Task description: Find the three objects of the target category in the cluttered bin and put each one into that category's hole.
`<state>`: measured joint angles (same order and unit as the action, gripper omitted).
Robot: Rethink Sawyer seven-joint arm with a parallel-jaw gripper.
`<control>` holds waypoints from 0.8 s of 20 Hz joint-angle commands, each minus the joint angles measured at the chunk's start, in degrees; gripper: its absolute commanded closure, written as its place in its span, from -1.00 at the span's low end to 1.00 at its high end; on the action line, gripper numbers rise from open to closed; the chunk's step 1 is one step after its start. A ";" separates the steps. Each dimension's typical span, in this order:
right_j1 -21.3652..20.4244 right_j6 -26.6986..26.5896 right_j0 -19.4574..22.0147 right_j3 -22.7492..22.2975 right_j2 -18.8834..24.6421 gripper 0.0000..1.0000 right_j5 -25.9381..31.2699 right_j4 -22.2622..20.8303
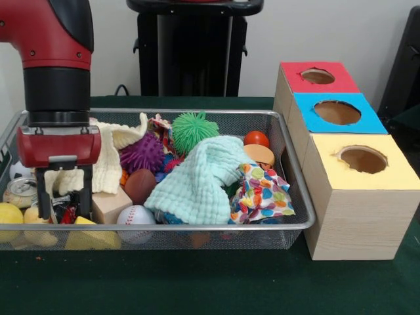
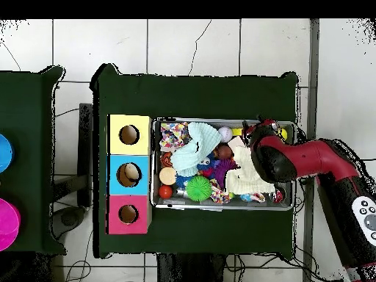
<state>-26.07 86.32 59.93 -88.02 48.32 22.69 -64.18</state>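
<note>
The wire mesh bin (image 1: 197, 227) is full of clutter. My gripper (image 1: 64, 209) is open and lowered into the bin's left end, its fingers (image 1: 43, 197) standing in front of a cream knit cloth (image 1: 115, 157). A pale yellow lumpy figure (image 1: 36, 223) lies just below the fingertips, beside a smooth yellow ball (image 1: 8, 215). A tan-orange rounded toy (image 1: 260, 155) lies at the bin's right end, half under cloth. The red-topped hole (image 1: 317, 76) is on the farthest box. In the overhead view my arm (image 2: 268, 158) covers the gripper; the bin (image 2: 220, 208) and red hole (image 2: 128, 214) show.
The blue-topped hole (image 1: 336, 112) and yellow-topped hole (image 1: 363, 159) are nearer along the box row. The bin also holds a mint cloth (image 1: 203, 177), a dotted cloth (image 1: 262, 193), green (image 1: 195, 130) and purple (image 1: 141, 153) spiky balls, a baseball (image 1: 136, 215), a wooden block (image 1: 110, 205) and a tin can (image 1: 21, 191).
</note>
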 commanded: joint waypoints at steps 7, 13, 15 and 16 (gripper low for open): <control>4.96 -23.75 1.37 6.24 -1.61 -1.00 3.12 -3.95; 4.63 -20.77 -0.68 7.80 -5.03 -1.00 5.20 -4.15; 4.23 -19.55 -1.86 8.32 -6.71 -1.00 6.76 -4.20; 4.01 -18.98 -2.35 8.31 -7.60 -1.00 7.71 -4.05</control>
<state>-23.57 80.84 60.33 -84.55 46.79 22.69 -64.53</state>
